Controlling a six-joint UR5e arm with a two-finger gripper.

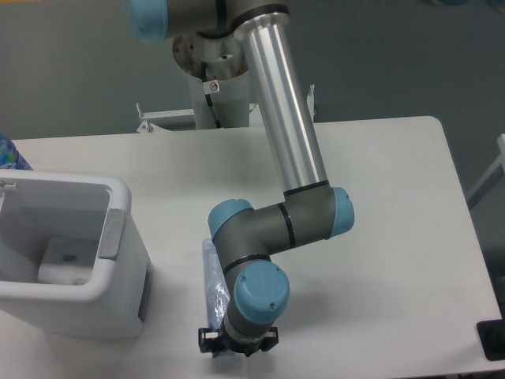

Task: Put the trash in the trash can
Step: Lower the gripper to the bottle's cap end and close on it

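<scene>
Currently: gripper low over table, jaw gap hidden by wrist, can't tell state. Bottle directly beneath/behind it. Trash can well to its left.

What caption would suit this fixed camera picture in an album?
A robot arm lowers its hand over a clear plastic bottle lying on the white table, beside a white trash can.

Clear bottle flat on table, partly hidden; white trash can beside, upright, open.
</scene>
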